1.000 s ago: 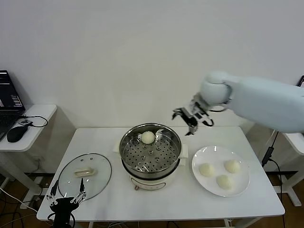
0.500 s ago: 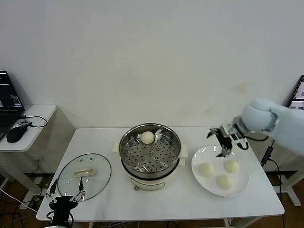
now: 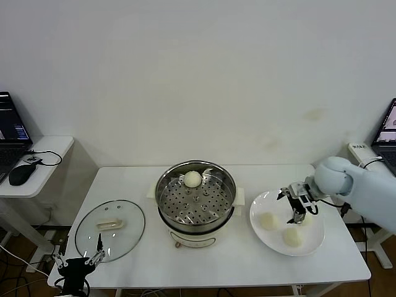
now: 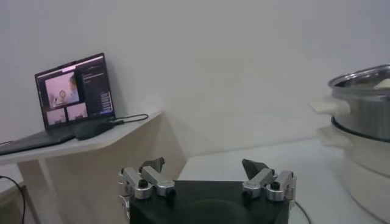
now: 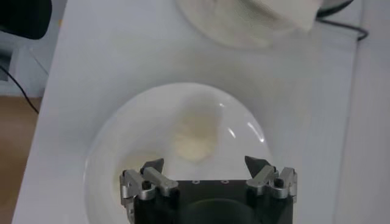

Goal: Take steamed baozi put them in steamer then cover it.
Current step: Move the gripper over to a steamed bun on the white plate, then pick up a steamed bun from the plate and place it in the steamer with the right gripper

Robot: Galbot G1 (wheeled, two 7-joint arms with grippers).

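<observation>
The steamer (image 3: 195, 199) stands mid-table with one baozi (image 3: 193, 179) on its perforated tray. Two more baozi (image 3: 268, 221) (image 3: 291, 236) lie on the white plate (image 3: 314, 240) at the right; another is mostly hidden under my right gripper (image 3: 296, 208), which hangs open and empty just above the plate. In the right wrist view my open right gripper (image 5: 205, 164) is over the plate (image 5: 244, 122) with a baozi (image 5: 195, 137) just ahead of the jaws. The glass cover (image 3: 127, 238) lies flat on the table's left. My left gripper (image 3: 77, 263) is open, well above the table's front left.
A side table at the far left carries a laptop (image 4: 73, 91) and a mouse (image 3: 21, 174). Another laptop (image 3: 387, 130) shows at the right edge. The steamer's pot (image 4: 365, 97) shows in the left wrist view beyond my left gripper (image 4: 205, 165).
My right gripper has swung from beside the steamer rightward and down to just above the plate. My left gripper has sunk slightly lower.
</observation>
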